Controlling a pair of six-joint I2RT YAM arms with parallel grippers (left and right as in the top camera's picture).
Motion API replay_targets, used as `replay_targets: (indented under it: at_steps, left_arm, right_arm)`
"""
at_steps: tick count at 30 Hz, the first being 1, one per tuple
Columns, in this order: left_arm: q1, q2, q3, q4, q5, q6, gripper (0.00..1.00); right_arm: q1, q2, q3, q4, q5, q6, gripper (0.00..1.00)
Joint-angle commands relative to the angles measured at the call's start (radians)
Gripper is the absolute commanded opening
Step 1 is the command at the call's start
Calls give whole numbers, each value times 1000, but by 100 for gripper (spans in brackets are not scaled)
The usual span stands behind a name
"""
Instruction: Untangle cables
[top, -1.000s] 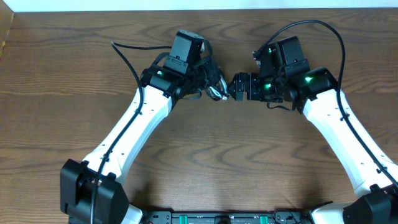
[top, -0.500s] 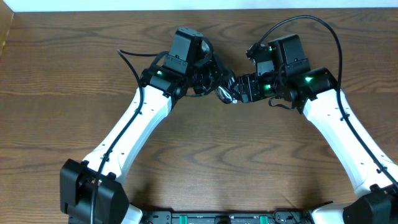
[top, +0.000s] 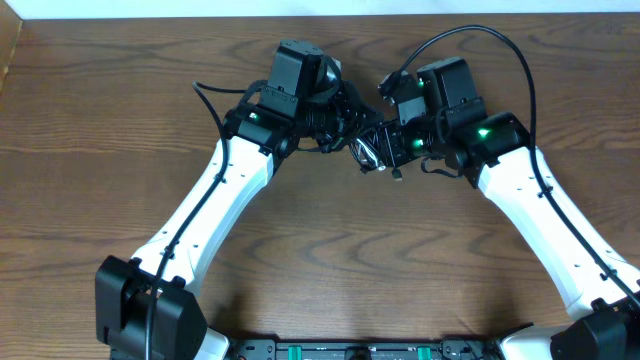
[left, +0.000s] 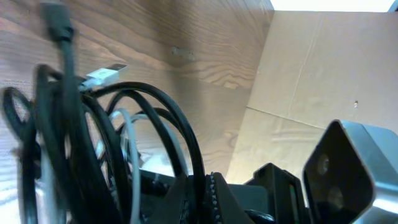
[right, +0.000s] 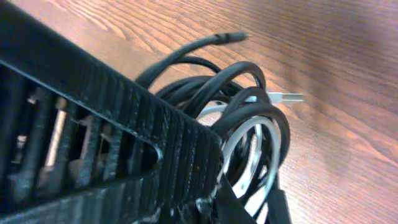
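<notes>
Cables (top: 355, 138): one knotted bunch, caught between the two grippers, far middle of the table (top: 330, 270).
Left gripper (top: 340, 122): fingers pinched tight, black loops arching right over them.
Right gripper (top: 390, 145): clamped narrow on the bunch's other side.
White cable (right: 249, 134): coiled inside the black loops, silver plug (right: 285, 97) poking out.

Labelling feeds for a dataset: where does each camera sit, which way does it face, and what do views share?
Overhead: fixed above the table, looking straight down; both arms, left claw and right claw meet at the cables.
Left wrist: on the left arm, looking past its finger and looped cables toward cardboard.
Right wrist: on the right arm, looking along its ribbed finger at the cables.
Shared: both wrist views show the silver plug.
</notes>
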Motion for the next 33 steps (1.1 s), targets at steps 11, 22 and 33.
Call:
replay_targets:
  at_steps: [11,22,33]
  left_arm:
    - [16,-8,4,-235,-366,100,31]
    - [16,-8,3,-273,-312,294,49]
    - [16,-6,0,-292,-370,298,54]
  right_arm:
    - [-106,-160,1,-2,-98,167,1]
    - [-192,-168,17,373,-458,436,1]
    - [-252,-170,201,801,-663,782,2]
